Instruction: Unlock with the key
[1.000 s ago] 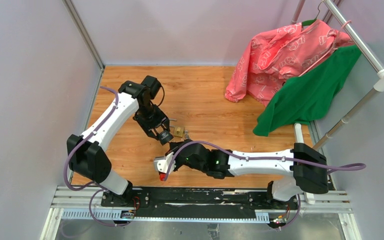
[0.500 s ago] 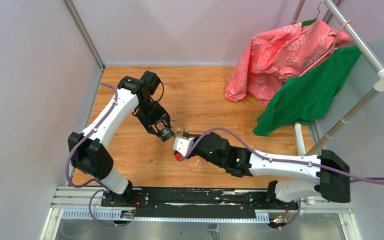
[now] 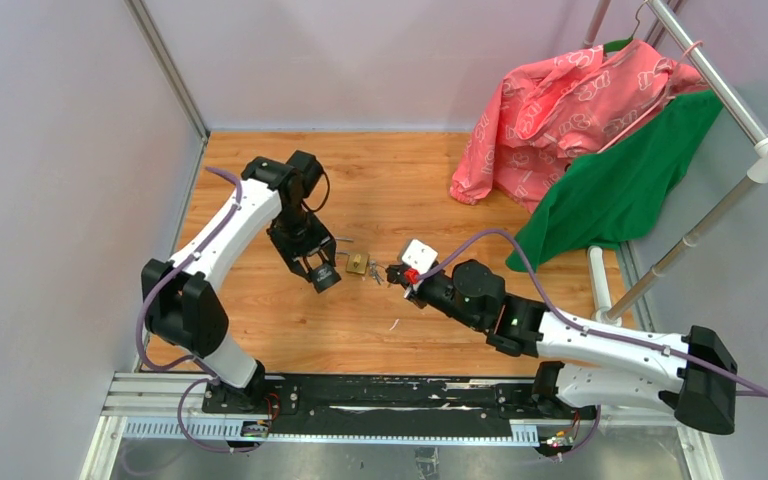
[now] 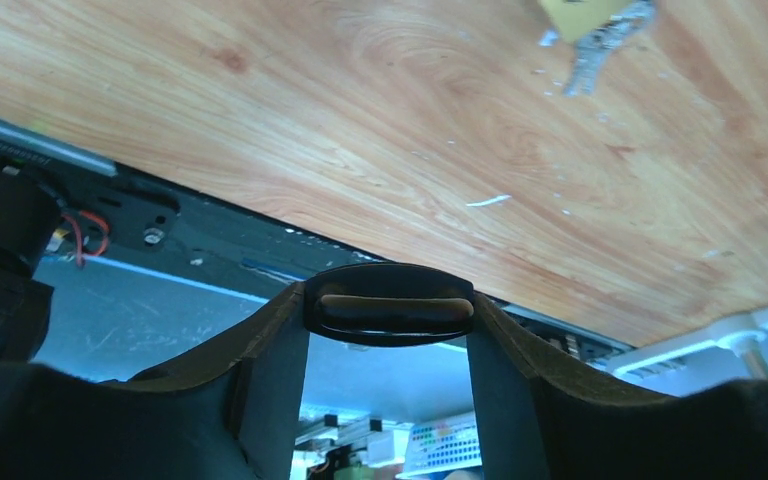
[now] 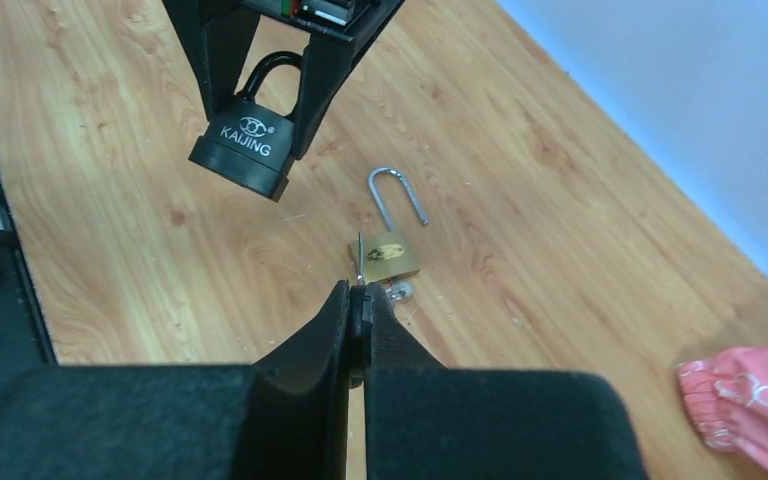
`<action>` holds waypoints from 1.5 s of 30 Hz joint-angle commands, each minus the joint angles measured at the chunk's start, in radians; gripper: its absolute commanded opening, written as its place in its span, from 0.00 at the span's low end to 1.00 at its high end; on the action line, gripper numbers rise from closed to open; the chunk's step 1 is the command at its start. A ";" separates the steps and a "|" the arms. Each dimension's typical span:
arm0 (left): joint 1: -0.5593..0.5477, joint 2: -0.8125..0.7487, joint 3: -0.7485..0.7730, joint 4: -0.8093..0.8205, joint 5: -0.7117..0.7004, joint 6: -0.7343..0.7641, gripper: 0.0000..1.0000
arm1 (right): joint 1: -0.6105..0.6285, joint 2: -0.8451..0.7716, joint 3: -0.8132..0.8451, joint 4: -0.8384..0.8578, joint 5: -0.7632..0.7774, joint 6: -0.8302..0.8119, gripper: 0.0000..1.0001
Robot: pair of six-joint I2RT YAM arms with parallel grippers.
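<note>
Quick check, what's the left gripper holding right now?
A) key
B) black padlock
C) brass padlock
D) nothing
B: the right wrist view shows the left gripper clamped on the black padlock. The brass padlock lies on the wood with its shackle open, and what looks like the key sticks out of the shut right gripper.

Blk padlock (image 5: pixel 245 150) w/ white lettering; brass padlock (image 5: pixel 385 255); silver key (image 5: pixel 359 255); wood-grain table (image 3: pixel 410 180); pink patterned garment (image 3: pixel 570 100); green shirt (image 3: pixel 620 185).
</note>
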 commanded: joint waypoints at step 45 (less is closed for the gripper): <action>-0.188 -0.098 -0.134 0.074 -0.240 0.069 0.00 | -0.264 0.304 -0.067 0.426 -0.711 0.569 0.74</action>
